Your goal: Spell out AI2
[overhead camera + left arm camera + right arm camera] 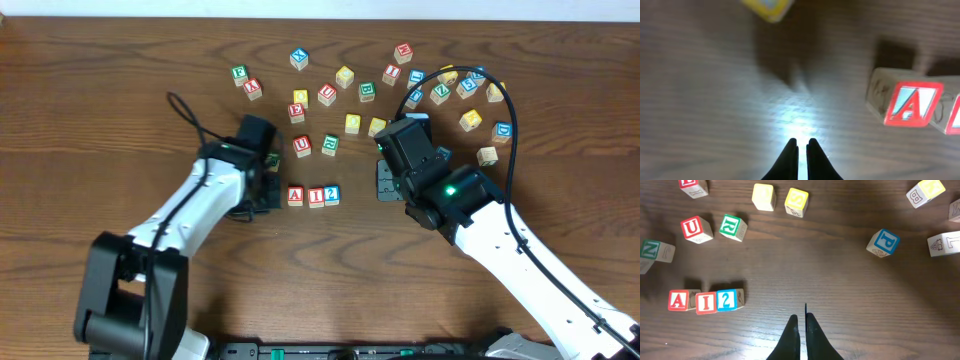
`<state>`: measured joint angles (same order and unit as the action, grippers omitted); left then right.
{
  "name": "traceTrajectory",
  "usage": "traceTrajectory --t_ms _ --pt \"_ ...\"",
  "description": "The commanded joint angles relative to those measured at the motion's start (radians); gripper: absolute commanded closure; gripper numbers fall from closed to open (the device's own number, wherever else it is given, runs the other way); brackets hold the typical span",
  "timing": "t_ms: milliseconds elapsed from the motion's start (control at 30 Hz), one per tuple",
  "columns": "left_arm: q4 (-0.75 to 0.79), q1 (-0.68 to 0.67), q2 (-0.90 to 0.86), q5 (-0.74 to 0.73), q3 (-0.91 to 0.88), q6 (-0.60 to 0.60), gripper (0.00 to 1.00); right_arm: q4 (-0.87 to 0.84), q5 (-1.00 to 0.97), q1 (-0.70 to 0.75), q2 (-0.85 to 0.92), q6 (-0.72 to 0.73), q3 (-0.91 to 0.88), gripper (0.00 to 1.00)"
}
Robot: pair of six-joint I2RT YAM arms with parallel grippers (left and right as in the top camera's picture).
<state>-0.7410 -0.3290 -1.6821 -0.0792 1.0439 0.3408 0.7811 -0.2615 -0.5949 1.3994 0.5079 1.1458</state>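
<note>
Three blocks stand in a row on the table: red A [295, 195], red I [315, 196], blue 2 [331, 195]. The right wrist view shows them as A [678, 300], I [706, 302], 2 [726, 300]. The left wrist view shows the A block [910, 104] to the right, with an edge of the I block [954, 114]. My left gripper [265, 190] [802, 144] is shut and empty, just left of the A. My right gripper [388, 185] [802, 317] is shut and empty, to the right of the row.
Several loose letter blocks lie scattered behind the row, among them U [302, 146], R [329, 144] and a blue P [883, 242]. A yellow block [769, 6] sits beyond the left gripper. More blocks crowd the far right [470, 88].
</note>
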Motion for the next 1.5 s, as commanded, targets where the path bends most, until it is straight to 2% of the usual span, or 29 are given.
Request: traceTrajectory --t_ms 0,433,700,933,1467 --pt "0.024 -0.042 -0.032 0.072 -0.005 0.039 0.92 -0.002 -0.017 0.005 -0.001 0.008 0.013 0.99" --pt "0.195 -0.050 -0.037 0.072 -0.072 0.039 0.93 -0.002 -0.018 0.005 -0.001 0.008 0.013 0.99" --pt "0.210 -0.050 -0.037 0.071 -0.075 0.039 0.92 -0.003 -0.021 0.005 0.000 0.008 0.013 0.99" --pt "0.293 -0.050 -0.037 0.072 -0.075 0.004 0.92 0.000 -0.021 0.005 0.000 0.008 0.012 0.99" --pt "0.299 -0.050 -0.037 -0.005 -0.075 0.005 0.92 0.005 -0.028 0.004 0.000 0.008 0.010 0.99"
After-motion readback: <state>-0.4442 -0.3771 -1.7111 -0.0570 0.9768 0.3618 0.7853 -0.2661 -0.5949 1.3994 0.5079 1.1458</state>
